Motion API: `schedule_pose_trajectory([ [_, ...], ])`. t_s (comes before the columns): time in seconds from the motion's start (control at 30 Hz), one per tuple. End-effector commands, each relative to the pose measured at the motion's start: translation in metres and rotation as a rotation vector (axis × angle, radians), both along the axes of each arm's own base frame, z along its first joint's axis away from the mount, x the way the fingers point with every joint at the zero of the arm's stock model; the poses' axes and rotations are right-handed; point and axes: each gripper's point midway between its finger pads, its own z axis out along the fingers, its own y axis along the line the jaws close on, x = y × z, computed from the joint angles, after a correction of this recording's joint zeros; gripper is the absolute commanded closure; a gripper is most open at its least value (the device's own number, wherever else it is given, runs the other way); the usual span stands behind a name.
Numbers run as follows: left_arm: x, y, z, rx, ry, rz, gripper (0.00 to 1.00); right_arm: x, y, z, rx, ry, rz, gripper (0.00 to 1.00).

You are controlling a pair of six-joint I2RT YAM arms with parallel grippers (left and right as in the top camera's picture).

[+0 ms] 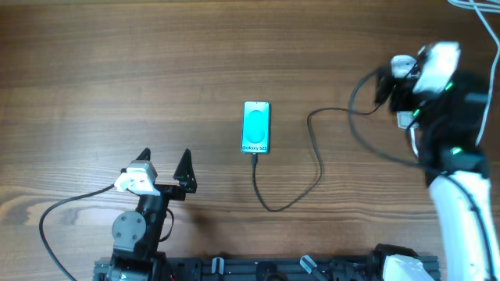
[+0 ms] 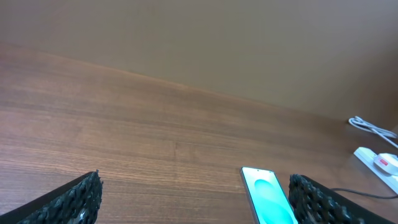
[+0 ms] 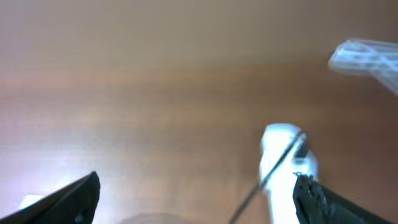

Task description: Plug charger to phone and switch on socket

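Observation:
The phone (image 1: 256,127) lies flat mid-table with its teal screen up; in the left wrist view the phone (image 2: 267,196) sits just inside my right finger. The black charger cable (image 1: 316,168) loops from the phone's near edge round to the right, and its tip meets that edge. My left gripper (image 1: 166,162) stands open near the front left, short of the phone. Open too, my right gripper (image 1: 397,92) hovers over the white socket (image 1: 404,119), which is mostly hidden beneath it. In the right wrist view the socket (image 3: 280,168) lies by my right finger (image 3: 336,202), crossed by the black cable (image 3: 281,163).
A thicker white cord (image 1: 476,16) runs off the far right corner and also shows in the left wrist view (image 2: 370,127) behind the socket (image 2: 375,160). The left arm's own black cable (image 1: 55,215) curls at the front left.

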Motion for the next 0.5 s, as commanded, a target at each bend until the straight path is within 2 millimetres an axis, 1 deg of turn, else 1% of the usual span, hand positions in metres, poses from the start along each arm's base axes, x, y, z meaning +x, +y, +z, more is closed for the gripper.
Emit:
schedule_pose_trajectory([
  [0.0, 0.0, 0.002, 0.001, 0.02, -0.008, 0.008, 0.0, -0.031, 0.022, -0.045, 0.035, -0.043, 0.086, 0.0],
  [0.03, 0.0, 0.002, 0.001, 0.02, -0.008, 0.008, 0.0, -0.042, 0.023, -0.062, 0.033, -0.048, 0.085, 0.0],
  [0.1, 0.0, 0.002, 0.001, 0.02, -0.008, 0.008, 0.0, -0.058, 0.024, -0.083, 0.027, -0.055, 0.077, 0.0],
  [0.2, 0.0, 0.002, 0.001, 0.02, -0.008, 0.008, 0.0, -0.078, 0.026, -0.105, 0.02, -0.066, 0.068, 0.0],
  [0.3, 0.0, 0.002, 0.001, 0.02, -0.008, 0.008, 0.0, -0.09, 0.021, -0.119, 0.046, -0.058, 0.011, 0.0],
  [0.47, 0.0, 0.002, 0.001, 0.02, -0.008, 0.008, 0.0, -0.103, 0.023, -0.131, 0.045, -0.06, 0.009, 0.0],
])
